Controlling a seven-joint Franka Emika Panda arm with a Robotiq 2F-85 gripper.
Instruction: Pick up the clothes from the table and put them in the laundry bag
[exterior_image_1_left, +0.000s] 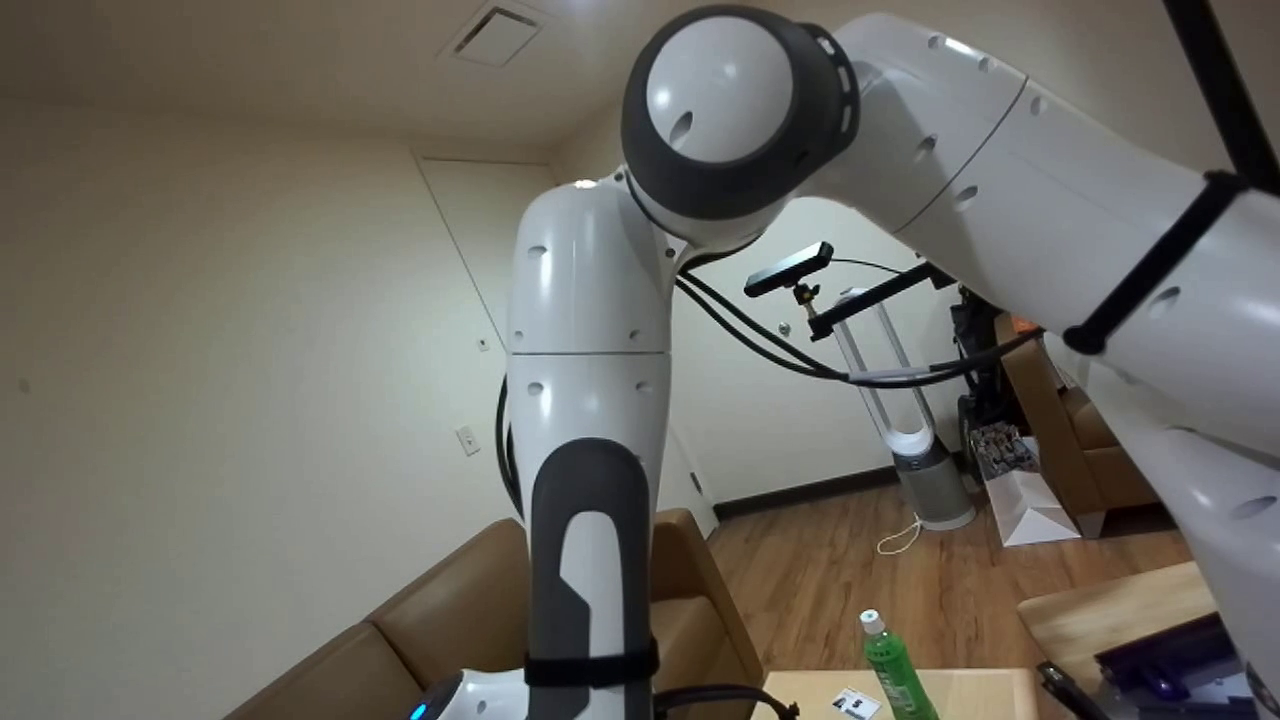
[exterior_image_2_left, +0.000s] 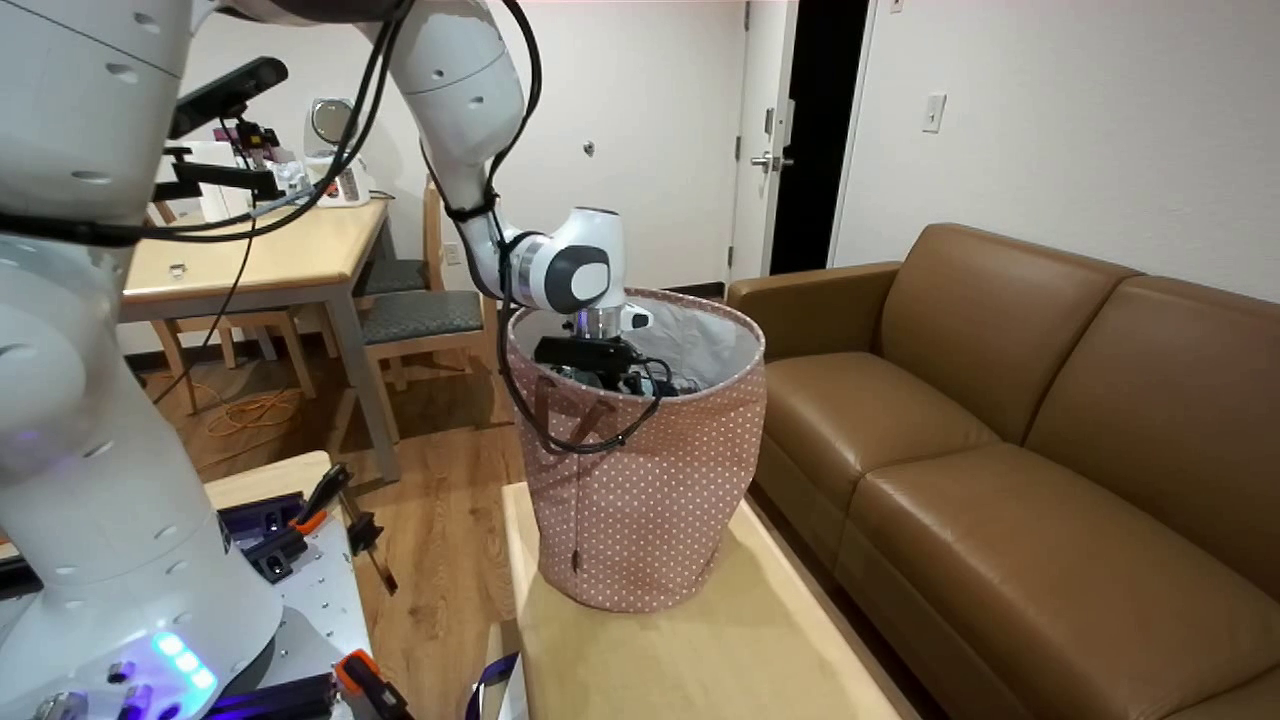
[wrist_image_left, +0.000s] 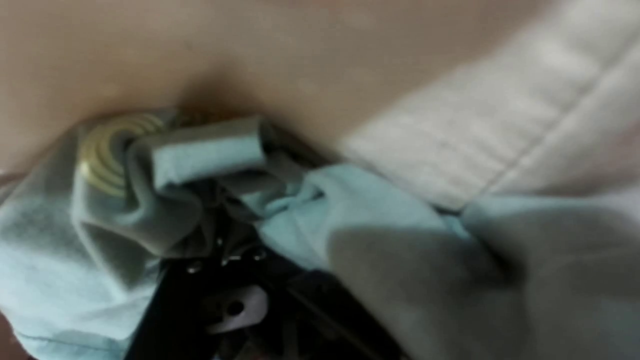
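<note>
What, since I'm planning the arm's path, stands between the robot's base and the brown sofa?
The dotted laundry bag, standing on the low wooden table; an exterior view shows this.

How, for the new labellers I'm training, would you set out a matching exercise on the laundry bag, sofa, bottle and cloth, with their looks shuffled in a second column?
Column one:
1. laundry bag
2. sofa
3. bottle
4. cloth in the wrist view

Column two:
A. plain brown
B. light blue, bunched up
C. green, white-capped
D. pink with white dots

Pairs: 1-D, 2-A, 3-C, 4-B
</note>
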